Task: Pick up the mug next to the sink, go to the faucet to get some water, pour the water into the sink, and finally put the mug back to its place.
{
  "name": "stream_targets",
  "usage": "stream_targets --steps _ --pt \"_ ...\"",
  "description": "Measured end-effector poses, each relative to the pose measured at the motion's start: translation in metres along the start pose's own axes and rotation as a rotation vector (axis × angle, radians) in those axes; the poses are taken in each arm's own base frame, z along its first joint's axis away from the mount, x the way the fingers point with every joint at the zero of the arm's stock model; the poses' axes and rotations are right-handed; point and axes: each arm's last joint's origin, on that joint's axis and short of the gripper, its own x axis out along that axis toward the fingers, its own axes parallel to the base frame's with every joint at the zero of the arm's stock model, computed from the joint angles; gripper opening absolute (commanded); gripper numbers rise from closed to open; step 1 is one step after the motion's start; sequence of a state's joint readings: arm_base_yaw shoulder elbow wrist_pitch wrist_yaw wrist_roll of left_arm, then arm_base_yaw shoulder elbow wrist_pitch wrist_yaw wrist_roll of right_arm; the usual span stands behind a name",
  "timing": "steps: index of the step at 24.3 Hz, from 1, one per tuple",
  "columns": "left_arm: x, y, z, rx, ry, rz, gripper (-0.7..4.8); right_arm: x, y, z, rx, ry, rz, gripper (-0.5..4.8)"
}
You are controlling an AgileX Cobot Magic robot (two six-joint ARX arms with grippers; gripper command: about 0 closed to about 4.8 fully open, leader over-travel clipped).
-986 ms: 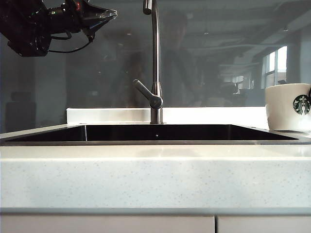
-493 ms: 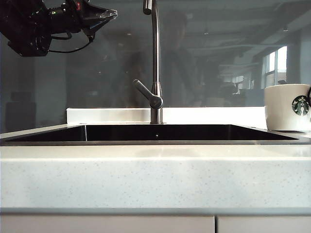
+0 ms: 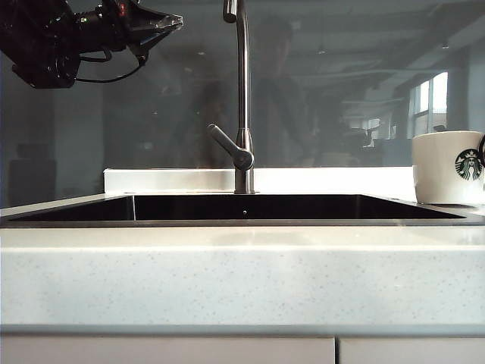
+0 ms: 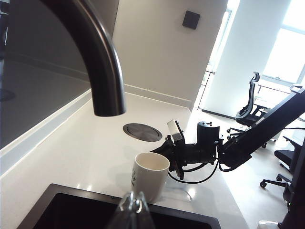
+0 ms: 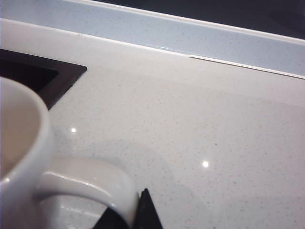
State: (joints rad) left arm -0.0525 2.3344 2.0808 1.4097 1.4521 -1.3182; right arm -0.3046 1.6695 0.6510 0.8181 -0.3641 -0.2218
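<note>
White ceramic is what you have to work with: the mug (image 3: 449, 177) stands upright on the pale worktop (image 3: 242, 265) just beside the right end of the sink (image 3: 242, 208), its round green logo facing the exterior camera. Your left wrist view shows its open mouth (image 4: 150, 161); you cannot tell from here whether it holds anything.

Judging by how things lie, you cannot say for certain which end of the task this is: the mug is at its place next to the sink, not lifted. No water shows at the faucet (image 3: 242, 98), and the spout (image 4: 97, 57) hangs dry over the basin's dark middle.

Your right end effector (image 5: 138, 210) sits at the mug's handle (image 5: 90, 183). In the right wrist view one dark fingertip shows against the outside of the loop, and from the left wrist view the arm reaches in low behind the mug. The jaws are narrow, and the handle seems to lie between them, though you cannot see the inner finger clearly.

Your left end effector (image 4: 133, 206) is closed on nothing, held high above the sink's left side, well apart from the mug, with its clear fingertips pressed together.
</note>
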Motion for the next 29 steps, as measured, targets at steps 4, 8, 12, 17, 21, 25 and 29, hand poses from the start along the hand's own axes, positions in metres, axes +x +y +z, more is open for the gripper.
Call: stream_targets --steps 4,8,12,17,21,25,29 --pt "0.0000 0.0000 0.0000 0.000 0.000 0.000 -0.02 -0.0001 -0.0005 0.0001 -0.001 -0.001 -0.006 0.27" --pt "0.0000 0.0000 0.0000 0.000 0.000 0.000 -0.02 -0.0001 -0.0006 0.0002 -0.001 -0.001 -0.008 0.47" --pt "0.0000 0.0000 0.0000 0.000 0.000 0.000 -0.02 -0.0001 -0.0007 0.0006 0.001 -0.005 -0.007 0.54" --pt "0.0000 0.0000 0.0000 0.000 0.000 0.000 -0.02 -0.0001 -0.0007 0.0006 0.003 -0.005 -0.007 0.54" --pt "0.0000 0.0000 0.0000 0.000 0.000 0.000 -0.02 -0.0004 -0.0007 0.0010 0.003 -0.004 -0.008 0.54" --pt "0.0000 0.0000 0.0000 0.000 0.000 0.000 -0.02 -0.0048 -0.0005 0.0064 0.007 0.010 -0.009 0.54" --pt "0.0000 0.0000 0.0000 0.000 0.000 0.000 -0.02 -0.0075 -0.0028 0.0083 0.009 0.013 -0.022 0.57"
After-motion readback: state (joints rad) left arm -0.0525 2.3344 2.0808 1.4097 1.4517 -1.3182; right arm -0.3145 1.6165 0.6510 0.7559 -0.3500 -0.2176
